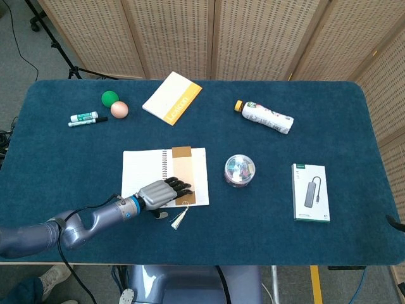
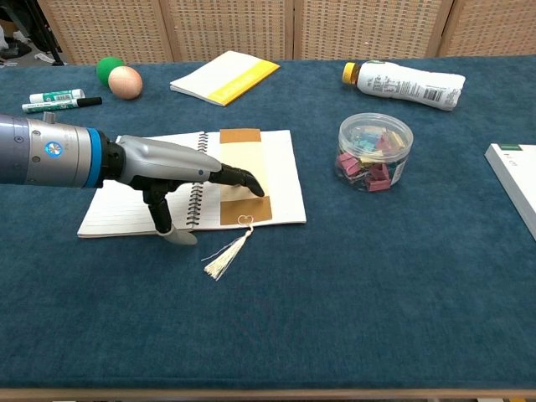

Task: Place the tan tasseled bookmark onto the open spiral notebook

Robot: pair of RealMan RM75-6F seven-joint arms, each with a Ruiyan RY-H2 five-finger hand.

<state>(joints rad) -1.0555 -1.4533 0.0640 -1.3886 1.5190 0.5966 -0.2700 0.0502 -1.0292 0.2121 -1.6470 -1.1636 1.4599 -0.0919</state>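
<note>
Head view: blue table (image 1: 354, 126), wicker screens (image 1: 253, 38)

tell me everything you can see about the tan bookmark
The bookmark is a flat strip, pale tan in the middle with darker brown bands at both ends, looking like card or leather. It lies flat along the right page of the open notebook, beside the spiral. A loop at its near end leads to a cream tassel trailing off the page onto the blue table. The left hand extends over it; contact is unclear.

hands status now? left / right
Left hand: open, fingers extended over the bookmark on the notebook, holding nothing.
Right hand: only its fingertips in view, at the right edge of the head view.
</note>
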